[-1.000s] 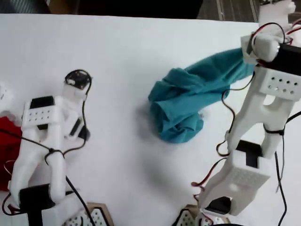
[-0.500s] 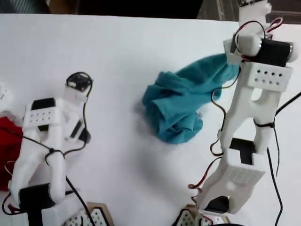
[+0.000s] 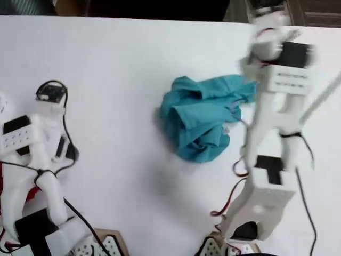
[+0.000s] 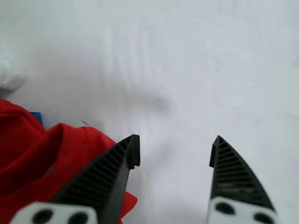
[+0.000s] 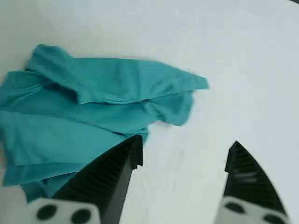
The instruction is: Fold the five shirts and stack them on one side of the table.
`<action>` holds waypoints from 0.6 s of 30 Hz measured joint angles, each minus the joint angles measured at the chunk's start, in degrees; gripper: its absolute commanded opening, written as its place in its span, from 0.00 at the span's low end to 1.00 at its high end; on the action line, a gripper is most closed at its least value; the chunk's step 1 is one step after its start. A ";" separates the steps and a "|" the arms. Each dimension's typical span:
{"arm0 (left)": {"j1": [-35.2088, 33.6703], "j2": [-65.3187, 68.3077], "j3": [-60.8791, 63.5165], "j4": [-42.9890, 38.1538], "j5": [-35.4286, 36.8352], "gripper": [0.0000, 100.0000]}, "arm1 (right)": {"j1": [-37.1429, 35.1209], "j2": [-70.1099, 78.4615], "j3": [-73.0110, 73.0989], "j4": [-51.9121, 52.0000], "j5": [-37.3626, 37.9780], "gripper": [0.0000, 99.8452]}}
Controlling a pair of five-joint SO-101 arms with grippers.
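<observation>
White table (image 3: 122,58), right pincer (image 5: 184,142) agape by teal shirt (image 5: 88,107)

Counter (image 3: 122,58) I work on: white all over, matt, cloth-like, with faint creases visible in my left wrist view. Light is even and diffuse, and the shadows on the surface are soft and grey. Past the far edge, in the high view: a dark strip (image 3: 160,7), a brown patch (image 3: 69,5) toward the left end beside something dark and striped (image 3: 21,6), and grey-brown floor planks (image 3: 319,10) at the right end
</observation>
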 measured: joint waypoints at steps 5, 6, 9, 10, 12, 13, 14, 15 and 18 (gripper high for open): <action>-2.55 0.00 0.00 0.00 0.00 0.26 | -15.30 0.00 10.99 -1.85 0.09 0.29; -3.08 0.00 0.00 0.00 0.00 0.26 | -17.58 0.00 13.10 -2.90 0.09 0.29; -4.40 0.00 0.00 0.00 0.00 0.26 | -22.24 0.00 19.52 -6.95 0.09 0.28; -4.84 0.00 0.00 0.00 0.00 0.26 | -22.95 0.00 21.63 -8.18 0.09 0.28; -5.63 0.00 0.00 0.00 0.00 0.26 | -23.47 0.00 25.93 -10.64 0.09 0.28; -5.98 0.00 0.00 0.00 0.00 0.26 | -23.47 0.00 28.31 -11.69 0.09 0.28; -6.07 0.00 0.00 0.00 0.00 0.26 | -23.47 0.00 30.42 -12.66 0.09 0.28; -5.98 0.00 0.00 0.00 0.00 0.26 | -23.47 0.09 32.35 -13.45 0.09 0.28; -5.89 0.00 0.00 0.00 0.00 0.26 | -23.21 0.09 36.57 -15.65 0.09 0.28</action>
